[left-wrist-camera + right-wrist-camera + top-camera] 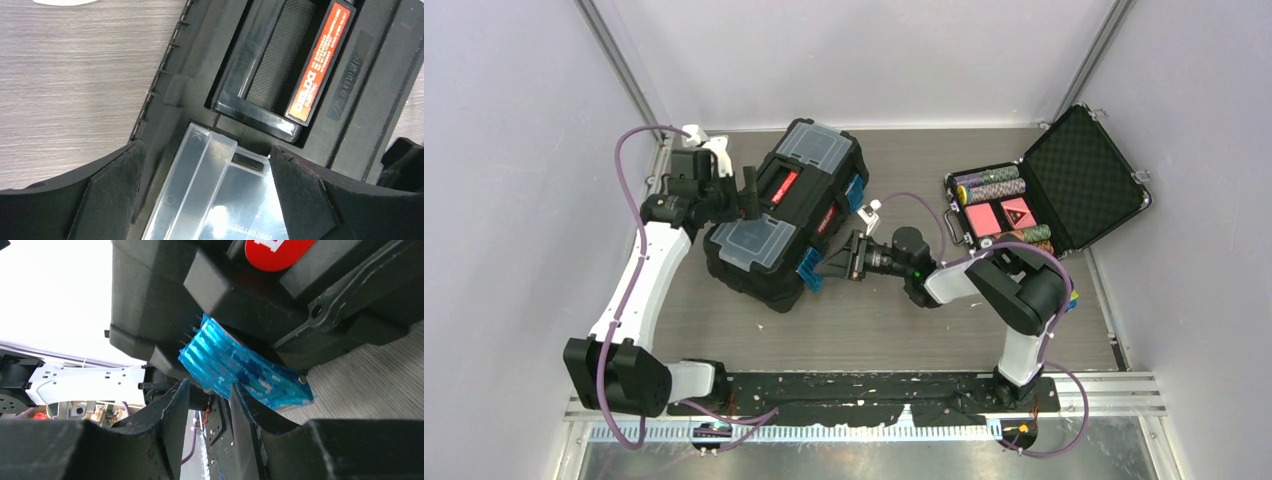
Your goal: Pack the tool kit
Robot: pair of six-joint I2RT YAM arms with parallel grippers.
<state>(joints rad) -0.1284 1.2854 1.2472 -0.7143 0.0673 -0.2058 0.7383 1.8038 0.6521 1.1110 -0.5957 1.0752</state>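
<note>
The toolbox [759,275] sits on the bench [904,320] at about 10 o'clock from centre, turned askew with its lid down. The step in hand looks like fastening. The right end effector [208,390], fingers a narrow gap apart and grasping nothing, is at the near blue latch [240,365], which stands tilted off the front wall, seemingly not snapped home. The left end effector [207,190] is released wide above a clear lid compartment [200,165], with the handle [270,60] at its 12 o'clock.

The next move probably calls for pressing the latch flat while the left arm steadies the lid. What the toolbox and its compartment hold cannot be made out. At 2 o'clock, an open foam-lined case [1084,170] holds rows of poker chips [989,185].
</note>
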